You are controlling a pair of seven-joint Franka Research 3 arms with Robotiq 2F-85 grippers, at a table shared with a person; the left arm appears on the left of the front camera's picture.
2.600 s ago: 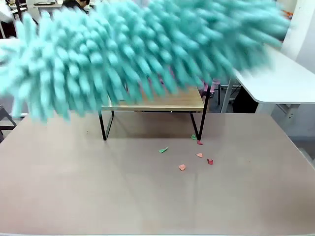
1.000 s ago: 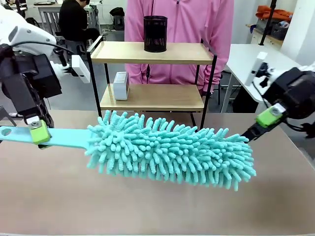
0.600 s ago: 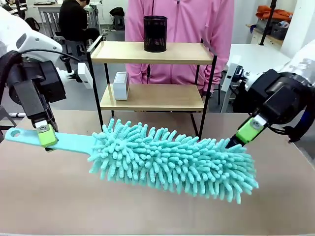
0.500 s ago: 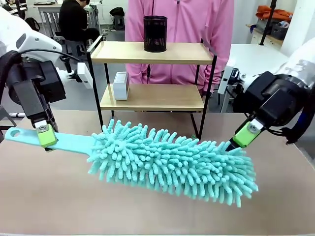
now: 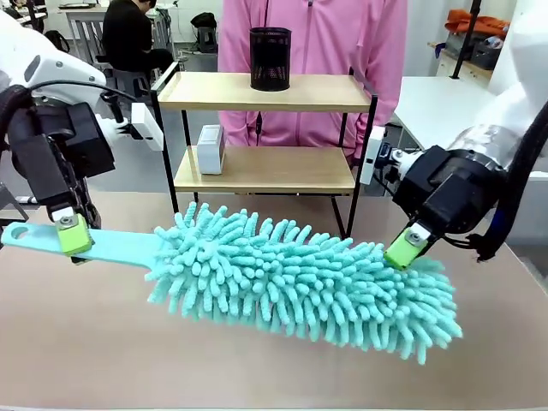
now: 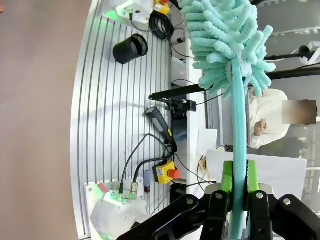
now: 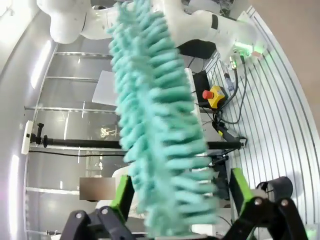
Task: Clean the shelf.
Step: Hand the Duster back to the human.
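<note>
Left gripper (image 5: 68,237) angled downward at the table's left side, pinched tight on the flat teal handle of the duster (image 5: 300,278); in the left wrist view, green pads (image 6: 227,177) pressed against both faces of that handle. Right gripper (image 5: 409,247) reaching in from the right, tilted down toward the duster's far end, jaws spread wide with the fluffy head between them in the right wrist view (image 7: 175,210), nothing clamped. Duster held roughly level well above the brown table (image 5: 103,342), its head a thick brush of soft teal chenille fingers. Shelf (image 5: 265,128) standing at the table's far edge behind the duster: 2 light wooden boards in a thin black metal frame. Black mesh cup (image 5: 271,58) on the top board, small white box (image 5: 210,149) on the lower. Person in pink (image 5: 312,34) standing just behind.
</note>
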